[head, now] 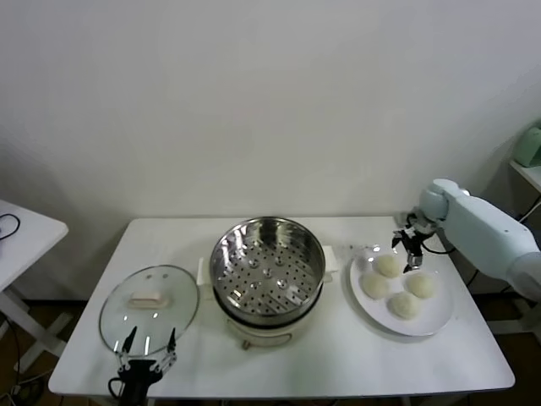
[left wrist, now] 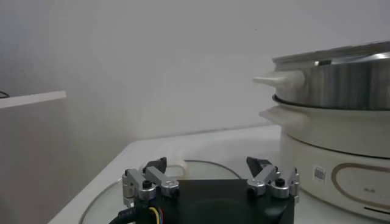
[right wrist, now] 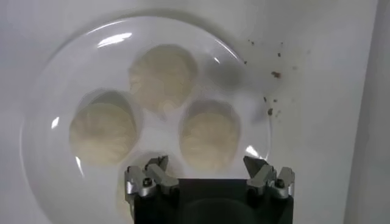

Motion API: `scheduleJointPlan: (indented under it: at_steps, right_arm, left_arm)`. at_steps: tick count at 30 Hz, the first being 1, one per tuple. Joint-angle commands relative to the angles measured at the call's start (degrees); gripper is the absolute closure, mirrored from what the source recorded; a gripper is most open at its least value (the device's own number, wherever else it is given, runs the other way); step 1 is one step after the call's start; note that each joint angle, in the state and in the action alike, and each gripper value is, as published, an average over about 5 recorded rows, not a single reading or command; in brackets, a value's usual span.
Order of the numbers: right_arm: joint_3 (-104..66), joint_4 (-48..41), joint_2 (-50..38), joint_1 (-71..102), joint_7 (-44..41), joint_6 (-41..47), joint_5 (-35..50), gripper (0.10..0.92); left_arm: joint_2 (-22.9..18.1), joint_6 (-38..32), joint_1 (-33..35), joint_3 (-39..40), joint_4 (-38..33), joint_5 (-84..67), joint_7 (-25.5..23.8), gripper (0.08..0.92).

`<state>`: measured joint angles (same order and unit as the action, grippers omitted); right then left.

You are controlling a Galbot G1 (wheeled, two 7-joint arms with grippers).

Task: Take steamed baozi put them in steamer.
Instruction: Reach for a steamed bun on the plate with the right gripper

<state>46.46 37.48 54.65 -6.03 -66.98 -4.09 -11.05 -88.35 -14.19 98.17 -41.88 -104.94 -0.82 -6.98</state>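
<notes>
Right gripper point(head: 412, 254) wide, empty, over baozi point(head: 387, 266) on plate point(head: 435, 321), frame right; left gripper point(head: 145, 342) wide, lower left; steamer point(head: 267, 269) label point(left wrist: 319, 174) unreadable

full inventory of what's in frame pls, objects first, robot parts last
round creamy-white dough buns: four, cream-white, together on the plate.
flat white plate: one, white, on the table's right part.
round shiny stainless-steel steamer pot: one, silver with perforated bottom on a cream base, table centre, nothing inside.
round clear glass lid: one, clear with cream handle, flat on the table left of the pot.
white table: one, white, carries everything above.
white side table: one, white, far left edge.
right claw: one, dark, open, above the plate's far buns.
left claw: one, dark, open, at the lid's near edge.
</notes>
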Motion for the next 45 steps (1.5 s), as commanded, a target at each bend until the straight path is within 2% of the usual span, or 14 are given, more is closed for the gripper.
scheduleJointPlan:
  at_steps: [1, 45]
  right_arm:
    - [-6.7, -5.0, 3.2, 2.5, 0.6, -1.5, -3.5, 0.203]
    - [-7.0, -4.2, 4.0, 3.6, -0.4, -0.6, -5.9, 0.205]
  left_arm:
    - [0.0, -0.1, 0.2, -0.1, 0.1, 0.4, 0.0, 0.177]
    - [0.2, -0.3, 0.0, 0.1, 0.7, 1.8, -0.1, 0.177]
